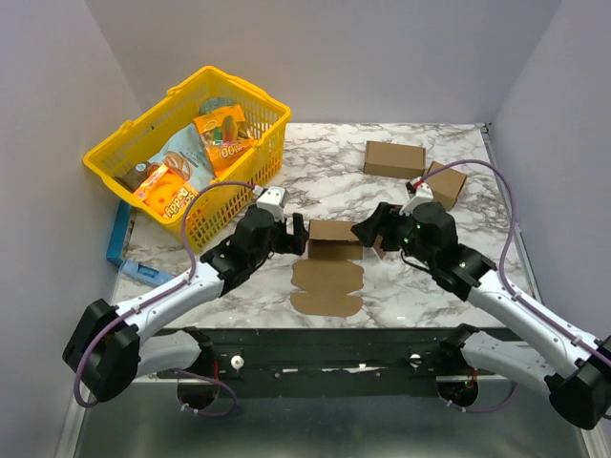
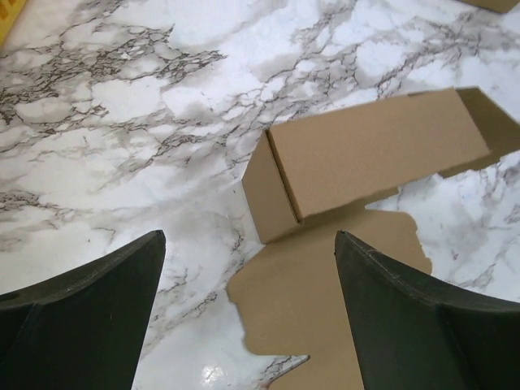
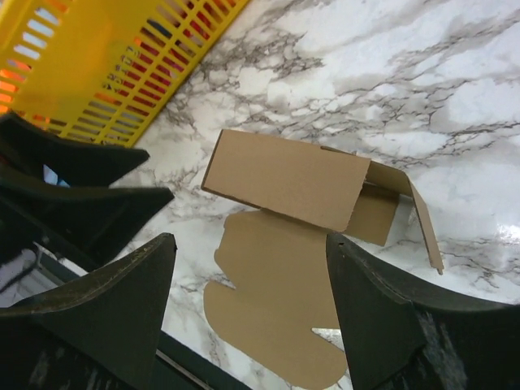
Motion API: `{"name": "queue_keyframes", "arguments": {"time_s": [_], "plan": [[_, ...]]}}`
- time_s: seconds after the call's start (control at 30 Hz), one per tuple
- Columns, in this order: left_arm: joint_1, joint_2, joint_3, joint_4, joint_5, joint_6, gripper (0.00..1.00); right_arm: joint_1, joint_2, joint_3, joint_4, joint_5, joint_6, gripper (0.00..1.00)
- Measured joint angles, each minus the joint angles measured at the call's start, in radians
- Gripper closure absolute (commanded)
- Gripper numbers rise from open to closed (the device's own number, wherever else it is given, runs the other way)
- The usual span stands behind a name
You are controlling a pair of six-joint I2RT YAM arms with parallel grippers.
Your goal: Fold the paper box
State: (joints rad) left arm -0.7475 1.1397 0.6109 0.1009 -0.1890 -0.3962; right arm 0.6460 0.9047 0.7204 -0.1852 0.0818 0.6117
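While the paper box (image 1: 327, 272) lay partly folded on the marble tabletop (image 1: 329, 181), the left gripper (image 1: 297, 235) and right gripper (image 1: 364, 232) flanked its raised part; both were spread wide, holding nothing.

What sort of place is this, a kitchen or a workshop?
Most likely a robot test booth: plain walls box in a marble-patterned table, a left arm and right arm are bolted at its near edge, and a yellow basket of snack packets sits on it.
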Motion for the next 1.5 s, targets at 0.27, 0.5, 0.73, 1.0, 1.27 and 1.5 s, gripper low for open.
{"name": "queue_keyframes", "arguments": {"time_s": [0.27,0.5,0.73,1.0,1.27,1.5], "plan": [[0.140,0.105,0.211,-0.138,0.198,-0.111,0.09,0.000,0.173,0.092,-0.047,-0.070,-0.001,0.19],[0.185,0.244,0.282,-0.212,0.316,-0.132,0.13,0.000,0.264,0.134,-0.079,-0.068,-0.002,0.19],[0.192,0.352,0.376,-0.276,0.379,-0.092,0.29,0.000,0.338,0.163,-0.099,-0.047,-0.001,0.19],[0.192,0.387,0.402,-0.288,0.403,-0.061,0.35,0.000,0.418,0.203,-0.101,-0.011,-0.005,0.18],[0.192,0.387,0.393,-0.291,0.405,-0.046,0.46,0.000,0.489,0.227,-0.101,0.006,-0.011,0.18],[0.192,0.388,0.388,-0.290,0.426,-0.041,0.54,0.000,0.506,0.232,-0.100,0.008,-0.011,0.18]]}}
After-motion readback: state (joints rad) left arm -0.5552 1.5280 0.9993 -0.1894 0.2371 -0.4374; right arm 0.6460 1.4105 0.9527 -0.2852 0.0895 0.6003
